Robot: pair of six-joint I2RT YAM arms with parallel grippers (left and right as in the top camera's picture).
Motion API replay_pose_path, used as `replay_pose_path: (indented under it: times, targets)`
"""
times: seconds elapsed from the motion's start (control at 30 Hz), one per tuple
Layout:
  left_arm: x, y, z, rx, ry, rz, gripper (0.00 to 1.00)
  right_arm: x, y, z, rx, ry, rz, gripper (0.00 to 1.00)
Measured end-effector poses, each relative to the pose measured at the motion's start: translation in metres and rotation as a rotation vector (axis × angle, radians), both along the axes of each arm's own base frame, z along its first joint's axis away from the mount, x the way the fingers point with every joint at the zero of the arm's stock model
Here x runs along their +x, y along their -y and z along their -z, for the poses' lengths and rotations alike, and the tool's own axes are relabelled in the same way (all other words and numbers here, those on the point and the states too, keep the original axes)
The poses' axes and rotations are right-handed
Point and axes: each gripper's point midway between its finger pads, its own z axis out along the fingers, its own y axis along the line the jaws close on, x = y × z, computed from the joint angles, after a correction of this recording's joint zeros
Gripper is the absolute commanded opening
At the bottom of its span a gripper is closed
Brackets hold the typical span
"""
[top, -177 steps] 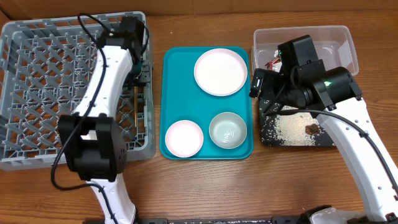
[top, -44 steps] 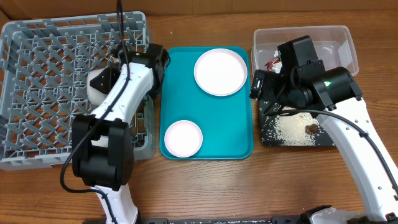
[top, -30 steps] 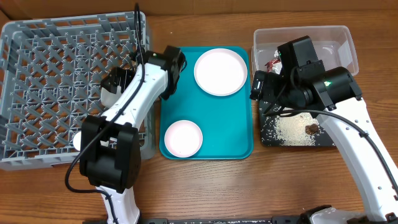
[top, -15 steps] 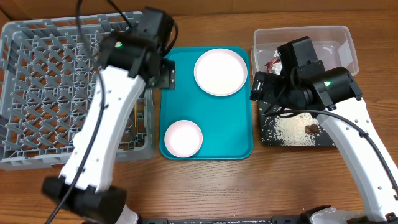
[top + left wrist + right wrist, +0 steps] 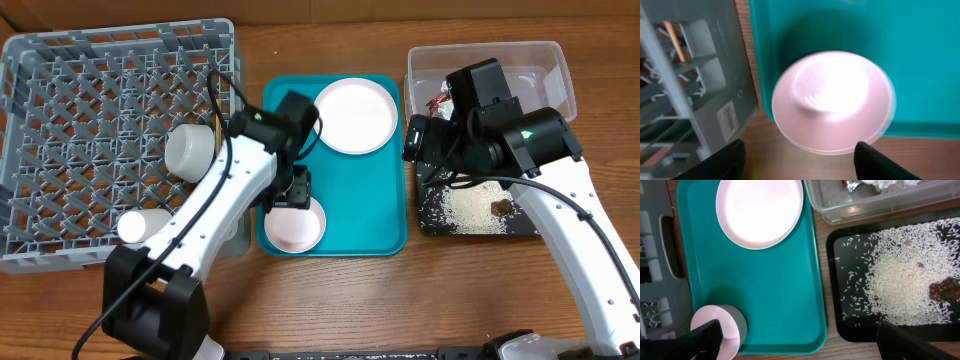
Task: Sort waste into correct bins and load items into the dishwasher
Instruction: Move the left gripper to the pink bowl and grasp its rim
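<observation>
Pink bowl (image 5: 295, 223) sits mouth-up on near-left corner of teal tray (image 5: 360, 200), on brown wood-grain counter (image 5: 330, 300); left pincer (image 5: 802, 160) over it, fingers spread either side, contact unclear; right pincer (image 5: 415, 135) wide open, empty, between tray and clear tub (image 5: 560, 60); plate (image 5: 355, 115) flat at tray's far end.

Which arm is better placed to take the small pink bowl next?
Left. The open left end effector hangs over the small pink bowl on the teal tray, beside the dish rack; the right end effector is over by the clear tub.
</observation>
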Motion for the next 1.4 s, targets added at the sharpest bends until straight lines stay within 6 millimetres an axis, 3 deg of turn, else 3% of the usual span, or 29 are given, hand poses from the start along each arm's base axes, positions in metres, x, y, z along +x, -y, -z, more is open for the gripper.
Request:
replay_pose_path:
  times: [0.13, 0.23, 0.33, 0.47, 0.7, 0.87, 0.97, 1.07, 1.17, 1.3, 1.4]
  targets:
    - [0.003, -0.002, 0.032, 0.000, 0.033, -0.031, 0.60, 0.000, 0.000, 0.000, 0.001, 0.002, 0.000, 1.00]
    - [0.001, -0.003, 0.055, -0.009, 0.045, -0.047, 0.41, 0.000, 0.000, 0.000, 0.000, 0.002, 0.001, 1.00]
    - [-0.010, -0.008, 0.076, -0.002, 0.027, -0.049, 0.31, 0.000, 0.000, 0.000, 0.001, 0.002, 0.000, 1.00]
    - [-0.025, -0.014, 0.088, 0.015, -0.014, -0.053, 0.29, 0.000, 0.000, 0.000, 0.001, 0.001, 0.000, 1.00]
    - [-0.023, -0.002, 0.086, -0.046, -0.018, -0.046, 0.30, 0.003, -0.001, -0.002, 0.005, 0.014, 0.001, 1.00]
    - [0.015, 0.041, 0.071, -0.228, 0.112, 0.011, 0.36, 0.005, -0.002, -0.003, 0.008, 0.022, 0.000, 1.00]
    - [0.022, 0.061, 0.065, -0.289, 0.145, 0.045, 0.37, 0.004, -0.001, -0.002, 0.007, 0.020, 0.001, 1.00]
    - [0.020, 0.079, 0.065, -0.326, 0.156, 0.087, 0.35, 0.003, -0.001, -0.002, 0.006, 0.015, 0.000, 1.00]
    - [0.013, 0.090, 0.069, -0.343, 0.131, 0.119, 0.27, 0.003, -0.001, -0.002, 0.005, 0.015, 0.000, 1.00]
    - [-0.009, 0.083, 0.069, -0.310, 0.028, 0.114, 0.27, 0.002, -0.001, -0.001, 0.004, 0.011, 0.000, 1.00]
    - [-0.010, 0.075, 0.048, -0.287, -0.011, 0.107, 0.35, 0.002, -0.001, -0.001, 0.003, 0.010, 0.001, 1.00]
